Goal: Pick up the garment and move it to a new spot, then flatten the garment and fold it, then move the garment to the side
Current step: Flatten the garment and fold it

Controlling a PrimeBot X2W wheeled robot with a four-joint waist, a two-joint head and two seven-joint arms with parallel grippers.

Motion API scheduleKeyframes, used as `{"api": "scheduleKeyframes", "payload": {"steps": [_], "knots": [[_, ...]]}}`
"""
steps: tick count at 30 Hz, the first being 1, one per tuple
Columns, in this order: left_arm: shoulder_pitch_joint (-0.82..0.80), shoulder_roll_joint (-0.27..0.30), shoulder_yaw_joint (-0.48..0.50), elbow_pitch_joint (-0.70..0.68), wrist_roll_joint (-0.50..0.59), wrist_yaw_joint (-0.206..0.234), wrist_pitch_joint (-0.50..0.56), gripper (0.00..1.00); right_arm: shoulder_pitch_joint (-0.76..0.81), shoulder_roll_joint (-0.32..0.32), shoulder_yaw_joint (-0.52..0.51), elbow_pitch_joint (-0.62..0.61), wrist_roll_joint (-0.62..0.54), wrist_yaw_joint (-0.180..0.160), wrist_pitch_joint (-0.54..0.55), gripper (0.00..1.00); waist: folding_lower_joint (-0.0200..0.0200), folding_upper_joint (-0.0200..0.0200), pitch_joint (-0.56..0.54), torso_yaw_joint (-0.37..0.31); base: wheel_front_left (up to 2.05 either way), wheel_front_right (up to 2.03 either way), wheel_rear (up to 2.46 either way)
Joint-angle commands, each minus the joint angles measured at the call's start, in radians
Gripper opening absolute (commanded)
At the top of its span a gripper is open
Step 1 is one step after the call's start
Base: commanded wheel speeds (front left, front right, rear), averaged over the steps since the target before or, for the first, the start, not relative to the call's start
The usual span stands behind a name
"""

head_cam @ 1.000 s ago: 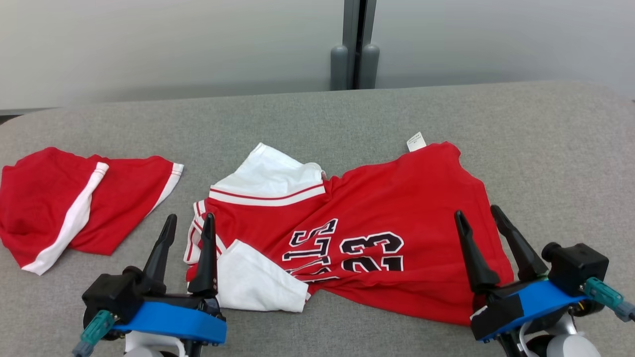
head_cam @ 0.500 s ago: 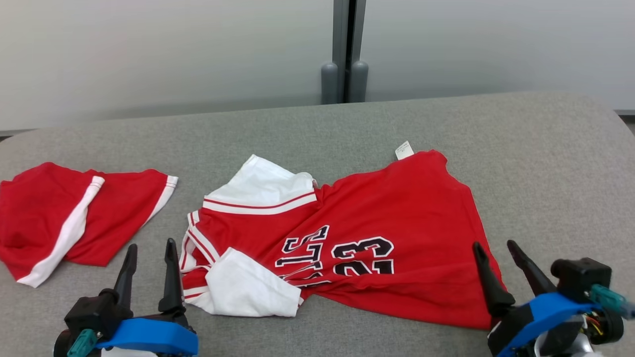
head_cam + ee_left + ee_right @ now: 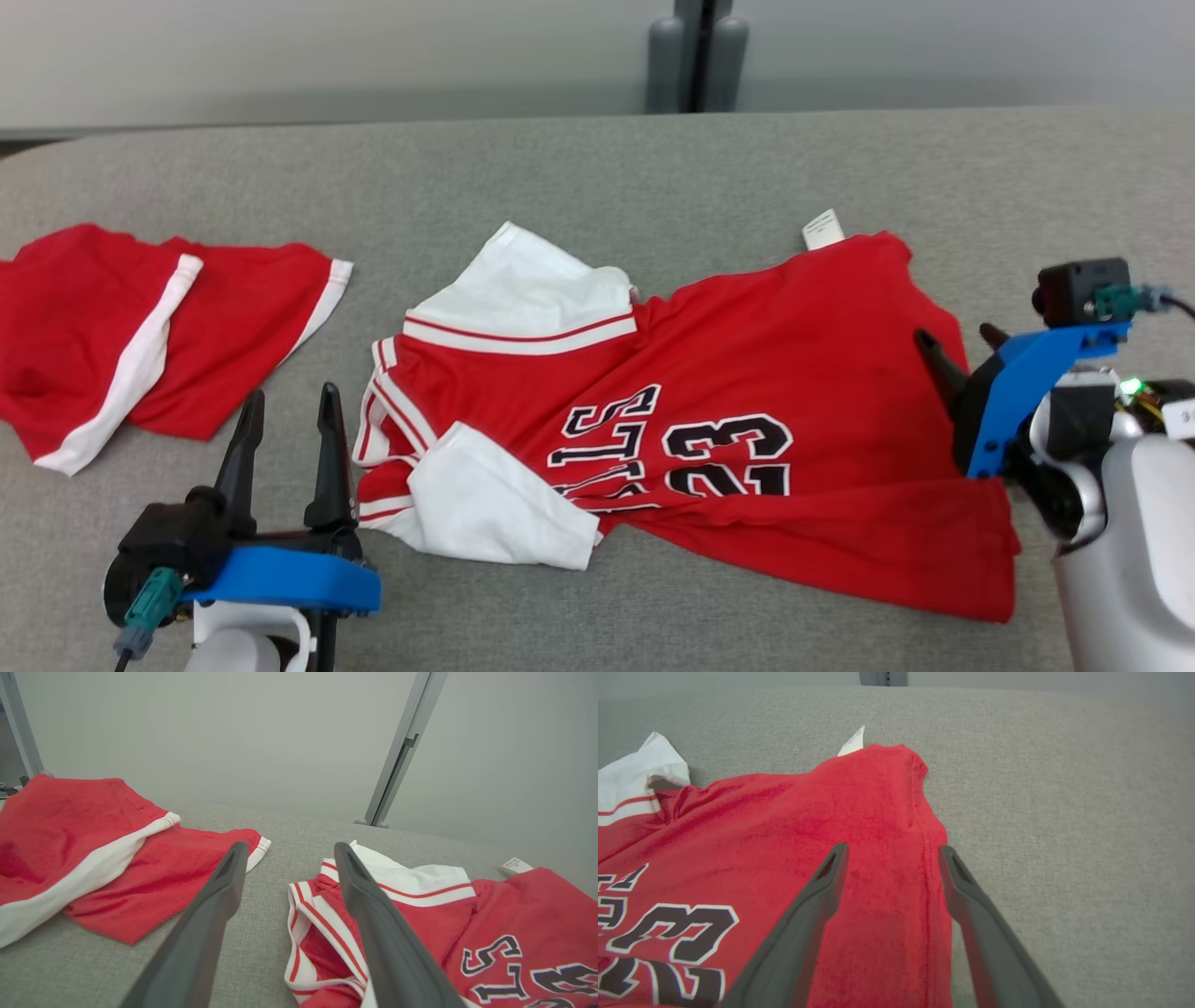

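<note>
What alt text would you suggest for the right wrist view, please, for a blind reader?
The open right gripper hovers above the edge of a red jersey lying on a grey surface; a white tag marks its far corner.

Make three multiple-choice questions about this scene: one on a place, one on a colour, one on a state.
1. Where do the shorts lie from the jersey? A. robot's right B. robot's left C. on it
2. What colour are the sleeves? A. blue B. black C. white
3. How are the left gripper and right gripper? A. both open B. both shut on cloth C. one shut
Key: 1 B, shorts lie apart on that side; 2 C, both are white; 3 A, jaws spread, nothing pinched.
</note>
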Motion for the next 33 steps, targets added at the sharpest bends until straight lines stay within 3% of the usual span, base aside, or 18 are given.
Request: {"api": "scheduleKeyframes", "payload": {"steps": [1,16,17,18,19,25,33], "knots": [[-0.027,-0.008,0.003,-0.005,0.011,-0.01,-0.005,1.0,-0.045,-0.02,-0.002,0.04,-0.009,0.0,0.01,1.0,-0.0001,0.0,0.039,0.038,0.0,0.0,0.0],[-0.091,-0.038,0.037,-0.015,0.064,-0.059,-0.005,1.0,-0.274,-0.044,-0.031,0.417,-0.083,0.0,0.043,1.0,-0.0001,0.0,0.134,0.117,0.0,0.0,0.0],[-0.089,-0.04,0.038,-0.016,0.068,-0.06,-0.005,1.0,-0.274,-0.044,-0.019,0.431,-0.086,0.001,0.047,0.79,-0.0001,0.0,0.135,0.118,0.0,0.0,0.0],[-0.088,-0.042,0.04,-0.017,0.071,-0.062,-0.005,1.0,-0.275,-0.045,0.001,0.437,-0.087,0.001,0.042,0.17,-0.0001,0.0,0.135,0.119,0.0,0.0,0.0],[-0.086,-0.043,0.042,-0.017,0.072,-0.065,-0.005,1.0,-0.277,-0.05,0.017,0.441,-0.085,0.001,0.035,0.0,-0.0001,0.0,0.135,0.119,0.0,0.0,0.0],[-0.085,-0.05,0.053,-0.02,0.081,-0.073,-0.005,1.0,-0.339,-0.14,0.044,0.388,-0.086,0.0,-0.085,0.0,-0.0001,0.0,0.145,0.116,0.0,0.0,0.0],[-0.105,-0.061,0.038,-0.035,0.096,-0.085,-0.005,1.0,-0.442,-0.22,-0.065,0.368,-0.135,0.0,-0.207,0.0,-0.0001,0.0,0.181,0.129,0.0,0.0,0.0]]}}
